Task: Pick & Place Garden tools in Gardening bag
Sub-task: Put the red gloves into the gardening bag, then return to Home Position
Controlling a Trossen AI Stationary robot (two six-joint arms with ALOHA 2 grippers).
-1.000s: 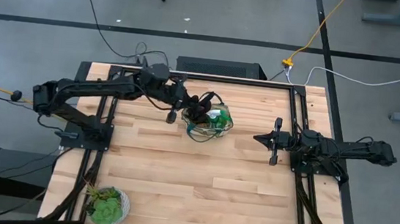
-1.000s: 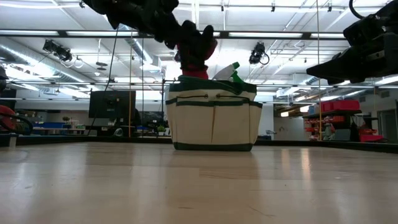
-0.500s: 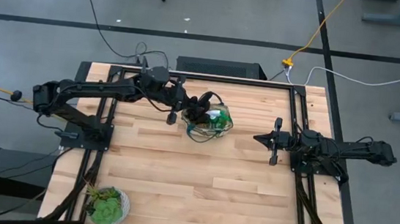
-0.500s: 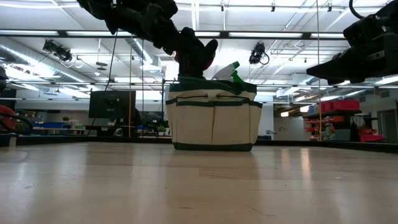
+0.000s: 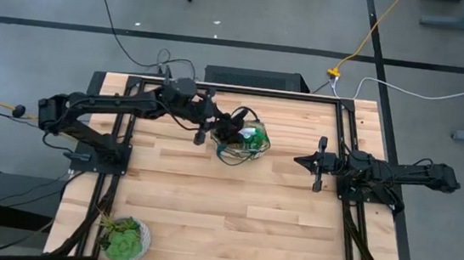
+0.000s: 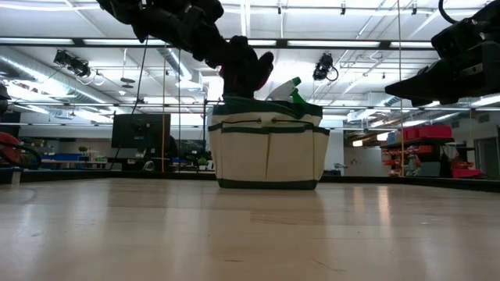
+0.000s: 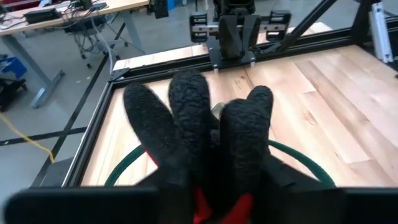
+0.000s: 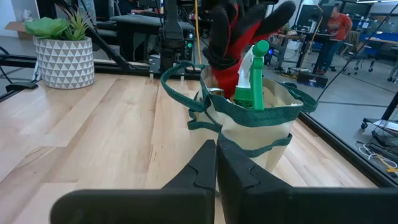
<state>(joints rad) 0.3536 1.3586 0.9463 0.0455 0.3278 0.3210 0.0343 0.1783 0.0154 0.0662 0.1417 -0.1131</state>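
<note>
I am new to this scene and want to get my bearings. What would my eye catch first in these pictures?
First, the tan gardening bag standing mid-table, with the red-and-black gloves sticking up out of it beside the green spray bottle. The left claw sits right over the bag at the gloves. The right claw, shut, waits apart to the bag's right.

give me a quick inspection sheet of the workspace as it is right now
surface: wooden table, mostly bare
job's things: bag upright; spray bottle standing in it; gloves sticking up from the bag's top
clutter: succulent in a pot at a table corner
grippers: left gripper over the bag at the gloves; right gripper shut, empty, apart from the bag
cables: several on the floor, one yellow
surroundings: workshop; person far behind
</note>
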